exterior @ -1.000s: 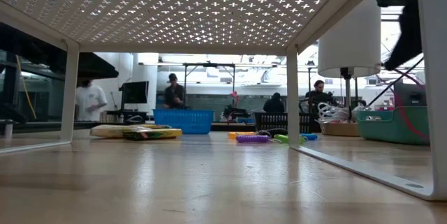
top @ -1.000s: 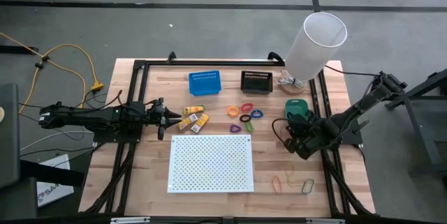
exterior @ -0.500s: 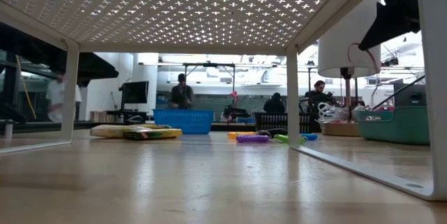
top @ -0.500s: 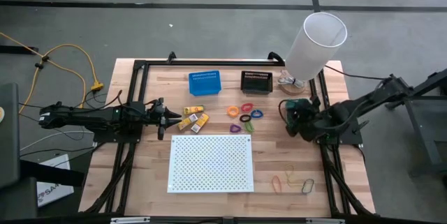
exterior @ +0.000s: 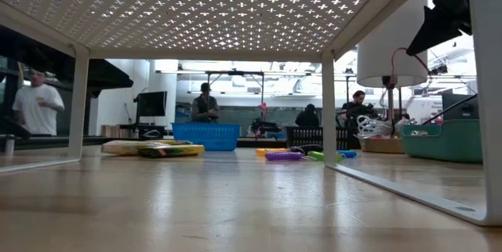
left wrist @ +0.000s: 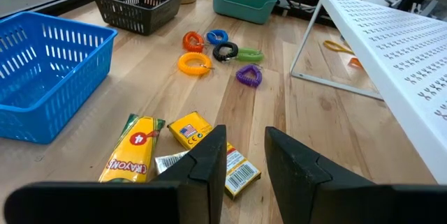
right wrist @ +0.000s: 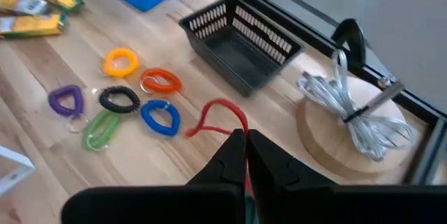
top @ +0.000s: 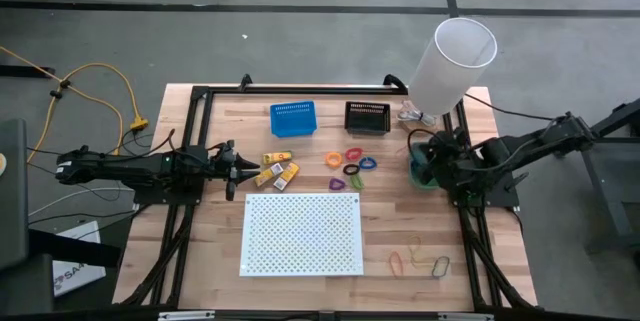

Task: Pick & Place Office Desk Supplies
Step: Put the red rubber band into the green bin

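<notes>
My right gripper (right wrist: pixel 246 140) hangs above the green bin (top: pixel 428 171) at the table's right, shut on a red rubber band (right wrist: pixel 222 105). The band also shows as a red loop (exterior: pixel 414 54) under the dark gripper in the low view. My left gripper (left wrist: pixel 244 160) stands open at the left, its fingers just short of the yellow-orange packets (left wrist: pixel 202 144) that lie flat on the wood. Bright plastic loops (top: pixel 352 162) lie mid-table. More rubber bands (top: pixel 420 258) lie at the near right. My right gripper pinches one end of the red band (right wrist: pixel 241 122) between its two shut fingertips, coming slanting down from the table's right. The rest of the band bows out as a slack loop past the fingertips, lifted clear of the table and the bin.
A blue bin (top: pixel 292 118) and a black bin (top: pixel 366 117) stand along the far edge. A white perforated board (top: pixel 302 233) on legs covers the near middle. A tall white cylinder (top: pixel 452 56) and a wooden disc with coiled cable (right wrist: pixel 356 123) stand at the far right.
My right gripper has risen and drawn back toward the far right, from beside the board's right edge to above the green bin, turning as it went and staying shut on the red band.
</notes>
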Robot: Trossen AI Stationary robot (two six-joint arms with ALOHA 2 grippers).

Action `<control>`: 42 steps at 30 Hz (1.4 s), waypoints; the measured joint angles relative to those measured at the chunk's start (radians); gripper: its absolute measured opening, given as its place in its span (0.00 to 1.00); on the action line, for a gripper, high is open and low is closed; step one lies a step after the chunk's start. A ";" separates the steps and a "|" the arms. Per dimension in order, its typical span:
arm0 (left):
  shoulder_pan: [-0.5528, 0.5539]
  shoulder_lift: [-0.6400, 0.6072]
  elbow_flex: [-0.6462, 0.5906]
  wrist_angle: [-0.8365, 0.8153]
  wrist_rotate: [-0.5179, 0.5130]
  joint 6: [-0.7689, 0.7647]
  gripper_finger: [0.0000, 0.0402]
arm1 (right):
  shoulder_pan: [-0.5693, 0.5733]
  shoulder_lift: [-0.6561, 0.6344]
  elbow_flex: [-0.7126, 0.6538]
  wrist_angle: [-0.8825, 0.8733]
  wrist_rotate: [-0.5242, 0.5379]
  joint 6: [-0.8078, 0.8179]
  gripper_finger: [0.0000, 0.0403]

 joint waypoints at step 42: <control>0.000 0.000 0.000 0.000 0.000 0.000 0.24 | 0.000 0.234 0.000 -0.260 -0.232 0.359 0.01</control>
